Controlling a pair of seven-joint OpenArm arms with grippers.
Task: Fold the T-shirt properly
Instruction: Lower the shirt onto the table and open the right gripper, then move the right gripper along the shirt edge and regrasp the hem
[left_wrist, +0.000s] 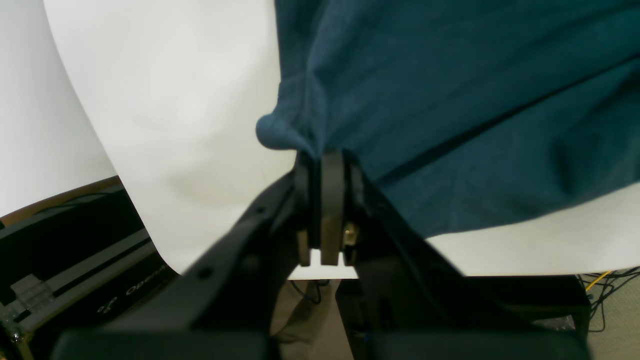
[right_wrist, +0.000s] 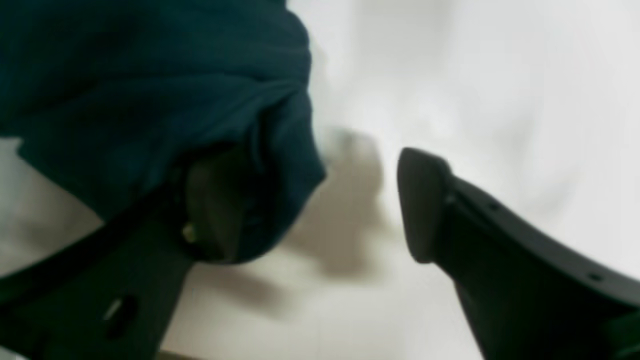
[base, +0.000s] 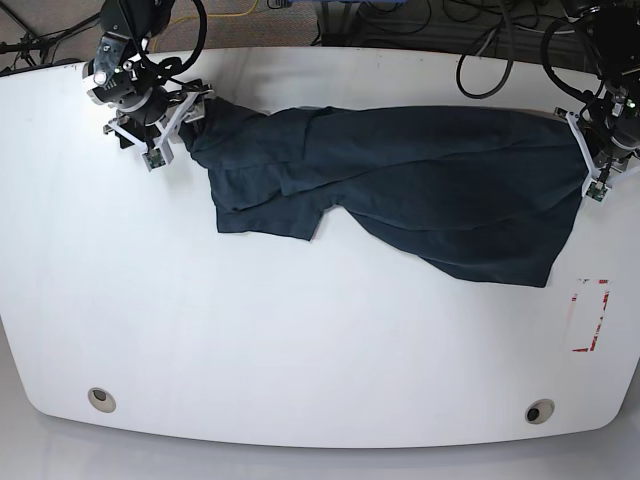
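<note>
In the left wrist view, the left gripper (left_wrist: 325, 160) has its jaws pinched tight on a bunched corner of the navy T-shirt (left_wrist: 450, 110), so that hold should be kept firm. In the right wrist view, the right gripper (right_wrist: 320, 200) stands wide, cloth draped over only one finger (right_wrist: 215, 210); it looks best closed before pulling. The base view shows the T-shirt (base: 420, 190) stretched, wrinkled, across the white table (base: 300, 350) between both arms, calling for even tension.

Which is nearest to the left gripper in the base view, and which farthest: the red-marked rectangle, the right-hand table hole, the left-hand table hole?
From the left gripper:
1. Red-marked rectangle, just below it at the right edge.
2. Right-hand table hole, near front right.
3. Left-hand table hole, far across, front left.
</note>
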